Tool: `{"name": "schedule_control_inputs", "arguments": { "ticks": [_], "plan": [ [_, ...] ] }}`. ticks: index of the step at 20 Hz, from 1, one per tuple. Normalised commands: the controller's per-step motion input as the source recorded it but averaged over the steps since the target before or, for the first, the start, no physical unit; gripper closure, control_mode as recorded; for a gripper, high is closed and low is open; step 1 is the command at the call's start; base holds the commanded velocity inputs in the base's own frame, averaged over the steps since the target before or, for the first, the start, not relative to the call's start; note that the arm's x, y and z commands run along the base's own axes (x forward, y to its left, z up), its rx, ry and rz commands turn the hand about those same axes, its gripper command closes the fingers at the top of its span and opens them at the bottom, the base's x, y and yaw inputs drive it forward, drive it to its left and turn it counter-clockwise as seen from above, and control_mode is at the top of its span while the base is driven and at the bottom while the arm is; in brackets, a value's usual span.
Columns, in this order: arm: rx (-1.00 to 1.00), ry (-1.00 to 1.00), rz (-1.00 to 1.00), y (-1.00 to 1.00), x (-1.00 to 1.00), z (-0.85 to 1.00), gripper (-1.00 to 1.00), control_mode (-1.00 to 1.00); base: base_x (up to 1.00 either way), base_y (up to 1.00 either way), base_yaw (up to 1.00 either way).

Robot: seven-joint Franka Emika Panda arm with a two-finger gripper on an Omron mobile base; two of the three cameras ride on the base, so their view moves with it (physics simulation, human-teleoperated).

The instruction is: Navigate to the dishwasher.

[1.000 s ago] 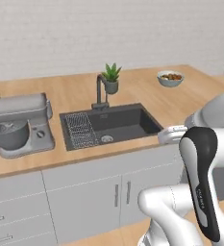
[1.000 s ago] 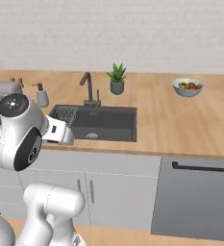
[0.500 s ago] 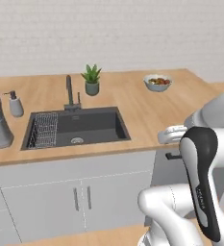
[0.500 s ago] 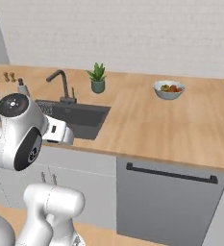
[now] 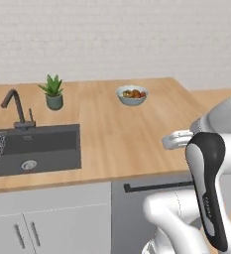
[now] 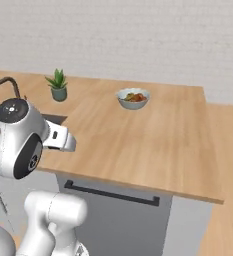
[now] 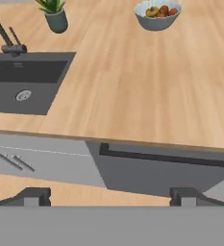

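Observation:
The dishwasher (image 5: 130, 214) is a flat mid-grey front under the wooden counter, with a long black handle near its top edge. It stands just right of centre in the left base view, behind my arm. From the right base view the dishwasher (image 6: 119, 218) is low in the middle, and in the hand view the dishwasher (image 7: 157, 174) lies straight ahead. My gripper (image 7: 111, 197) hangs over the floor, short of the counter's front edge, open, with nothing between its fingertips (image 7: 35, 196).
A dark sink (image 5: 35, 149) with a black faucet (image 5: 16, 107) lies to the left. A potted plant (image 5: 53, 92) and a fruit bowl (image 5: 132, 94) stand at the back. Light grey cabinet doors (image 5: 47, 224) adjoin the dishwasher. The counter (image 6: 204, 150) ends at the right.
The whole scene has slid left in both base views, so the base has driven right along the counter. The mixer has left the views; the dishwasher now sits in front.

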Motion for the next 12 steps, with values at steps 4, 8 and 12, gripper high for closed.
{"name": "schedule_control_inputs", "arguments": {
  "ticks": [4, 8, 12],
  "plan": [
    [0.0, 0.0, 0.0, 0.0, 0.0, 0.0, -1.0, 1.0, 0.66, -0.74, -0.05],
    [0.0, 0.0, 0.0, 0.0, 0.0, 0.0, -1.0, 1.0, 0.54, -0.4, -0.17],
    [0.0, 0.0, 0.0, 0.0, 0.0, 0.0, -1.0, 1.0, 0.21, -0.85, -0.25]
  ]
}}
